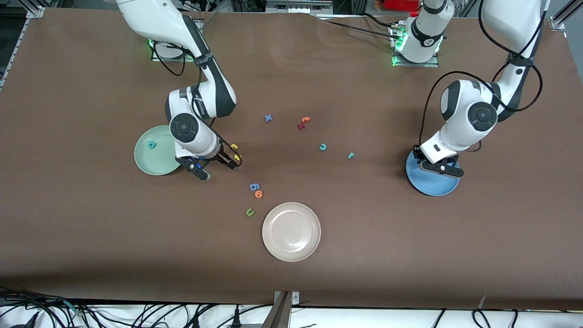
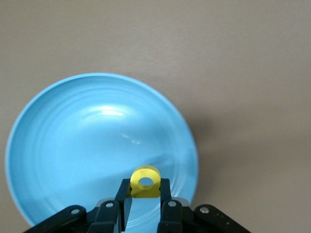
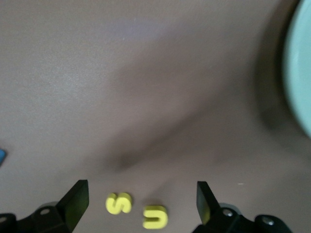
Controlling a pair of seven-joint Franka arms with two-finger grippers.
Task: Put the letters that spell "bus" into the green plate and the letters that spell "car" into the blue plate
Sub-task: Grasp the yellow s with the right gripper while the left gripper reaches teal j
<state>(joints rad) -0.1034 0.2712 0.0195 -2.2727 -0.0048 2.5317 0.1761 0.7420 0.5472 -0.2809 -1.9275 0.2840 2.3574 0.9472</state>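
Observation:
My left gripper [image 1: 444, 169] hangs just over the blue plate [image 1: 432, 182], shut on the yellow "a" [image 2: 146, 182]; the plate [image 2: 97, 145] under it holds nothing else. My right gripper [image 1: 219, 167] is low over the table beside the green plate [image 1: 157, 157] and stands open [image 3: 141, 194]. The yellow "s" [image 3: 119, 203] and the yellow "u" [image 3: 155, 216] lie on the table between its fingers. A teal "b" [image 1: 151, 145] lies in the green plate. The teal "c" [image 1: 322, 146] and teal "r" [image 1: 350, 155] lie mid-table.
A beige-white plate [image 1: 291, 231] sits nearest the front camera. Close to it lie a blue "6" [image 1: 254, 187], an orange "o" [image 1: 258, 194] and an olive "u" [image 1: 249, 212]. A blue "x" [image 1: 268, 118] and orange and red letters [image 1: 304, 122] lie nearer the bases.

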